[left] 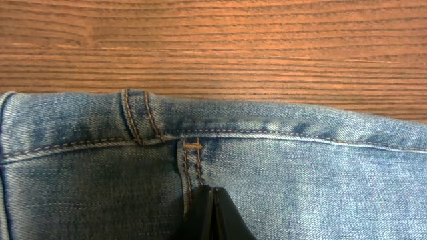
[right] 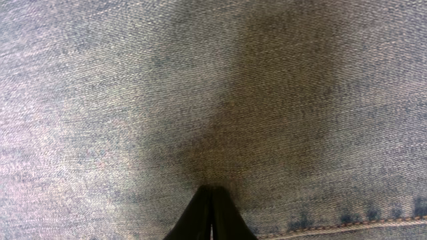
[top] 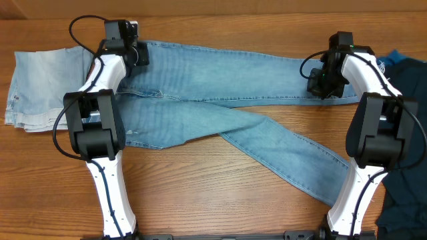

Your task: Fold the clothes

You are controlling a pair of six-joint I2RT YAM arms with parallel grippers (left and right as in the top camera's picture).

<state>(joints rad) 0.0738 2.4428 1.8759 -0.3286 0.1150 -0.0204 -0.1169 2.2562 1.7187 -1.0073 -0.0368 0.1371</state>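
Jeans [top: 220,100]: soft, limp denim, fairly heavy, not slippery. The thick seams look like the best purchase, at the waistband [left: 280,133] and leg hem. They lie flat across the tabletop [top: 200,207], legs spread apart.
Left hand [left: 210,200]: closed, tips on cloth just below the waistband.
Right hand [right: 212,200]: closed on the far leg near its long seam.
Cannot tell whether either pinches a fold.

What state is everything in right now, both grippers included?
Faded light-blue jeans: spread out unfolded, legs diverging rightward.
Paler washed-denim piece: lying flat, left of the jeans.
Dark teal cloth: lying at the right edge, partly out of frame.
Left gripper: shut, tips just below the jeans' waistband.
Right gripper: shut, tips on denim near a leg's long seam.
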